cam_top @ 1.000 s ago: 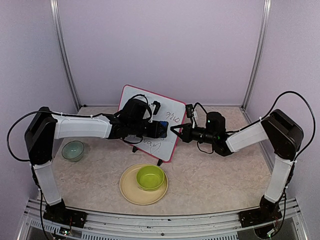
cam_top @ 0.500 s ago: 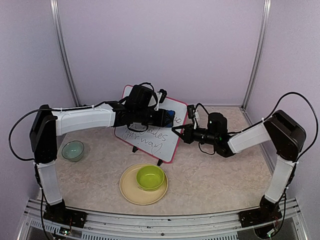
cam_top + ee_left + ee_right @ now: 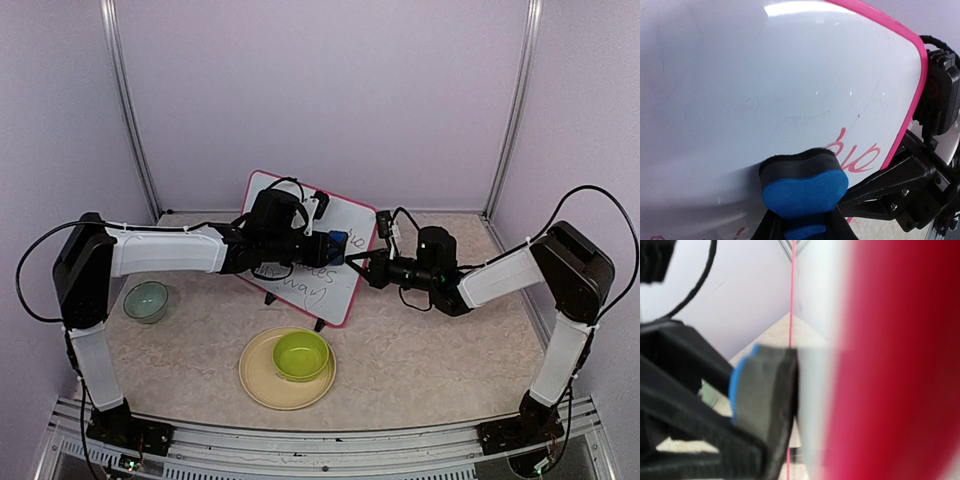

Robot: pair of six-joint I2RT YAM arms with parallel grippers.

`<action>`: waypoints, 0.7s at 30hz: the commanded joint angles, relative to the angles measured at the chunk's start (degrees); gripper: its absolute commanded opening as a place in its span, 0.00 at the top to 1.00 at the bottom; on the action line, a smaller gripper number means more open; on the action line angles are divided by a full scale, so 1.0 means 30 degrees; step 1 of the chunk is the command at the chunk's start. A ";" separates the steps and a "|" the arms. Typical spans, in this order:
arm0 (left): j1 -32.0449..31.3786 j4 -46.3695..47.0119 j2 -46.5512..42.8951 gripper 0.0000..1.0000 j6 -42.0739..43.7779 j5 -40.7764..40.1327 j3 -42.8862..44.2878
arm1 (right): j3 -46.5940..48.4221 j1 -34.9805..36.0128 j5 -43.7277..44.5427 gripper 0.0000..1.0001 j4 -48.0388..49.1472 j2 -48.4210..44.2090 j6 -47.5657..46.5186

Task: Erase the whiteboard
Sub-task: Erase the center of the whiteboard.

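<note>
The whiteboard (image 3: 345, 290), white with a pink-red frame, stands tilted at mid-table with handwriting on its lower part. My left gripper (image 3: 322, 246) is shut on a blue and black eraser (image 3: 338, 241) pressed flat on the board's upper right. In the left wrist view the eraser (image 3: 802, 185) sits on the board (image 3: 765, 75) just left of pink writing (image 3: 855, 156). My right gripper (image 3: 372, 264) is shut on the board's right edge. The right wrist view shows the frame (image 3: 890, 360) blurred and very close, with the eraser (image 3: 765, 390) beside it.
A green bowl (image 3: 301, 355) sits on a tan plate (image 3: 262, 385) in front of the board. A small teal bowl (image 3: 146, 300) stands at the left. Metal posts and lilac walls close in the back and sides.
My left gripper swept the eraser up the board's right part, then a little back down. The right gripper stayed on the board's edge and shifted slightly with it.
</note>
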 commanded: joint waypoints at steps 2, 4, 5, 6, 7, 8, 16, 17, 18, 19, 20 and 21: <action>0.0259 -0.1149 0.0635 0.94 -0.0748 -0.0690 -0.1388 | -0.1701 0.1444 -0.2635 1.00 -0.7333 0.1701 -0.4936; 0.0259 -0.1124 0.0620 0.94 -0.0779 -0.0667 -0.1407 | -0.1701 0.1459 -0.2628 1.00 -0.7348 0.1679 -0.4937; 0.0259 -0.1098 0.0646 0.94 -0.0811 -0.0662 -0.1405 | -0.1679 0.1446 -0.2605 1.00 -0.7361 0.1668 -0.4930; 0.0259 -0.1062 0.0649 0.94 -0.0841 -0.0664 -0.1397 | -0.1669 0.1444 -0.2577 1.00 -0.7381 0.1650 -0.4922; 0.0259 -0.1039 0.0657 0.94 -0.0855 -0.0628 -0.1403 | -0.1686 0.1444 -0.2548 1.00 -0.7406 0.1620 -0.4928; 0.0259 -0.1007 0.0676 0.95 -0.0901 -0.0594 -0.1415 | -0.1699 0.1444 -0.2515 1.00 -0.7423 0.1569 -0.4929; 0.0117 -0.0890 0.0466 0.94 -0.1085 -0.0650 -0.2074 | -0.1730 0.1444 -0.2481 0.94 -0.7511 0.1385 -0.4944; 0.0113 -0.0860 0.0388 0.95 -0.1098 -0.0718 -0.2232 | -0.1730 0.1444 -0.2463 0.93 -0.7510 0.1345 -0.4975; 0.0106 -0.0831 0.0298 0.94 -0.1133 -0.0756 -0.2372 | -0.1730 0.1444 -0.2449 0.91 -0.7509 0.1336 -0.4961; 0.0108 -0.0802 0.0214 0.94 -0.1137 -0.0786 -0.2540 | -0.1745 0.1444 -0.2444 0.89 -0.7509 0.1302 -0.4955; 0.0113 -0.0773 0.0163 0.95 -0.1152 -0.0815 -0.2667 | -0.1731 0.1444 -0.2437 0.88 -0.7517 0.1295 -0.4958; 0.0087 -0.0743 0.0105 0.95 -0.1173 -0.0841 -0.2782 | -0.1730 0.1444 -0.2424 0.86 -0.7547 0.1286 -0.4966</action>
